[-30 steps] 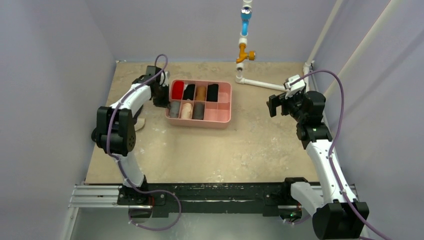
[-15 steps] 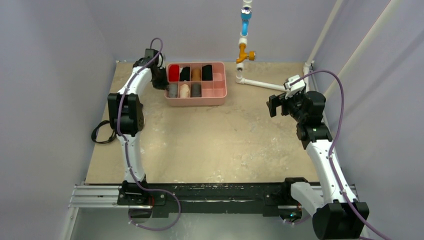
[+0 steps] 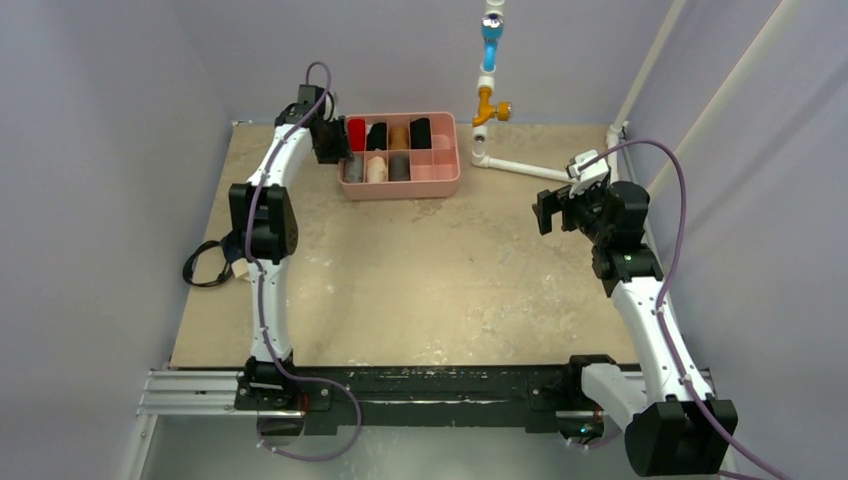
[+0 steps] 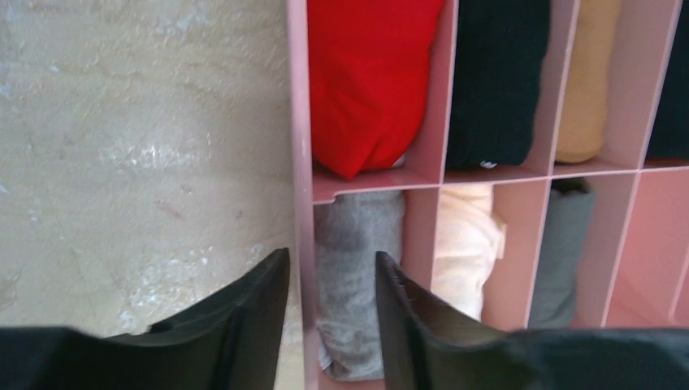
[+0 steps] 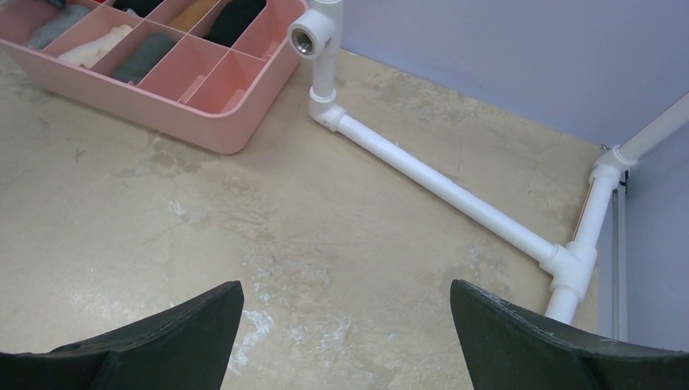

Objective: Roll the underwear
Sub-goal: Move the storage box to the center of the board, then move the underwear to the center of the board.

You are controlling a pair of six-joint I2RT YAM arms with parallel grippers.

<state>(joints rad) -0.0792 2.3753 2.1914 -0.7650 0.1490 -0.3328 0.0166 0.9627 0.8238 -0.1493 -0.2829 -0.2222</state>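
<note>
Left wrist view: left hand [image 4: 331,258], having dragged the tray [image 3: 405,191] to the far edge, has just parted its fingers astride the tray wall; right hand [image 5: 345,286] gapes empty; underwear [image 3: 207,266] lies loose at the tabletop's [image 3: 450,280] left edge, untouched, so rolling looks unstarted.

One pink tray [image 3: 405,191] at the upper centre of the worktop [image 3: 450,290] holds seven fabric rolls: one red roll [image 3: 356,132], two black rolls [image 3: 377,135] [image 3: 421,132], one tan roll [image 3: 399,135], one light grey roll [image 3: 354,168], one cream roll [image 3: 377,168] and one dark grey roll [image 3: 399,166]. One underwear [image 3: 210,266] lies at far left. Two robot arms, the left arm [image 3: 262,215] and the right arm [image 3: 640,300], rise from the bottom. One white pipe frame [image 3: 520,168] at upper right carries one orange fitting [image 3: 487,105] and one blue fitting [image 3: 490,28].
</note>
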